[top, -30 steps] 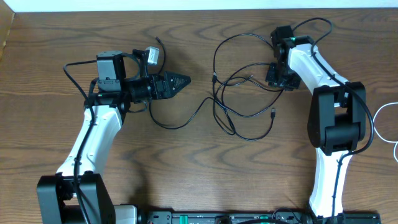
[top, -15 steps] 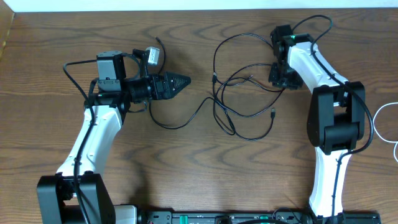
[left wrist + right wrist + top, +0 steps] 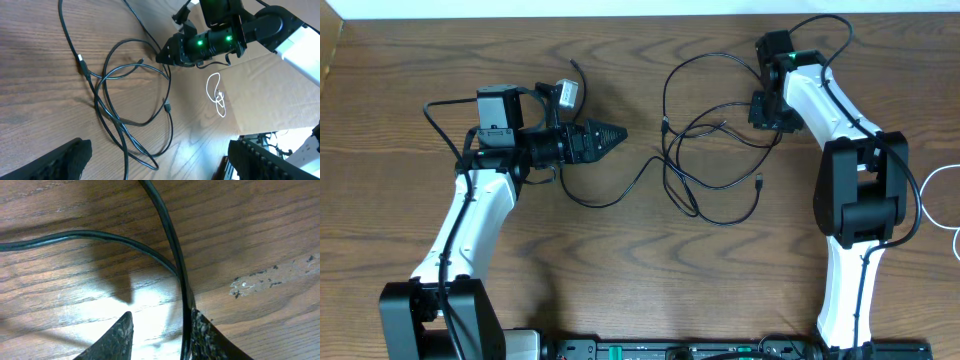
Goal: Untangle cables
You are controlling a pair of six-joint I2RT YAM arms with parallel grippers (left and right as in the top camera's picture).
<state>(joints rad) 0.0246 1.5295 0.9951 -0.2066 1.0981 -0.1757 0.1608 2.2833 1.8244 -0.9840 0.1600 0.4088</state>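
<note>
Black cables [image 3: 705, 165] lie as loose overlapping loops on the wooden table between the arms. One strand trails left under my left gripper [image 3: 617, 131]. In the left wrist view the loops [image 3: 120, 100] spread ahead of my left gripper [image 3: 160, 161], whose jaws stand wide apart above the wood with nothing between them. My right gripper [image 3: 765, 108] points down at the loops' right edge. In its wrist view, my right gripper [image 3: 162, 317] has its jaws apart. One black cable [image 3: 172, 245] runs between them against the right fingertip [image 3: 202, 330], and a second strand [image 3: 75, 236] branches left.
A thin white cable [image 3: 216, 92] lies on the wooden table beyond the right arm [image 3: 225, 37], and shows at the table's right edge [image 3: 938, 200]. Thicker black leads loop off both arms. A plug end [image 3: 761, 181] lies at the lower right of the loops.
My right gripper has shifted slightly toward the far edge of the table. The left arm and the cable loops look unchanged.
</note>
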